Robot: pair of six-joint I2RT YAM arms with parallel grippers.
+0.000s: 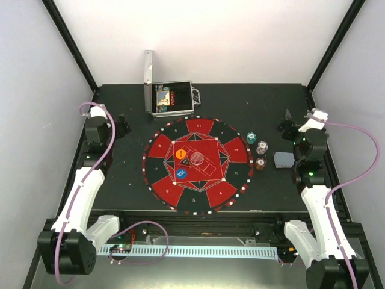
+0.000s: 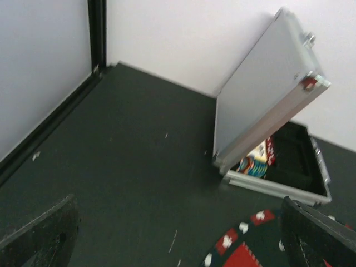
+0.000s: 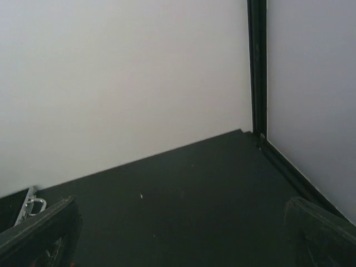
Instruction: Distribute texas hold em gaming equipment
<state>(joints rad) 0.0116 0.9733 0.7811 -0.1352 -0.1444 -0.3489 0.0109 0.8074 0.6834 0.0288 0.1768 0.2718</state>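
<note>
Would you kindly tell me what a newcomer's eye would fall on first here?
The large round red-and-black mat fills the middle of the table, with an orange disc, a blue disc and a clear disc near its centre. Behind it an open silver case stands with its lid raised; right of the mat sit three chip stacks and a grey card deck.

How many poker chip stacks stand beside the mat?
3, right of the mat: teal stack farthest back, whitish stack in the middle, brown-red stack nearest. More may sit hidden in the case.

Three chip stacks (image 1: 262,147) and a card deck (image 1: 283,159) just right of the round mat (image 1: 198,127)
</note>
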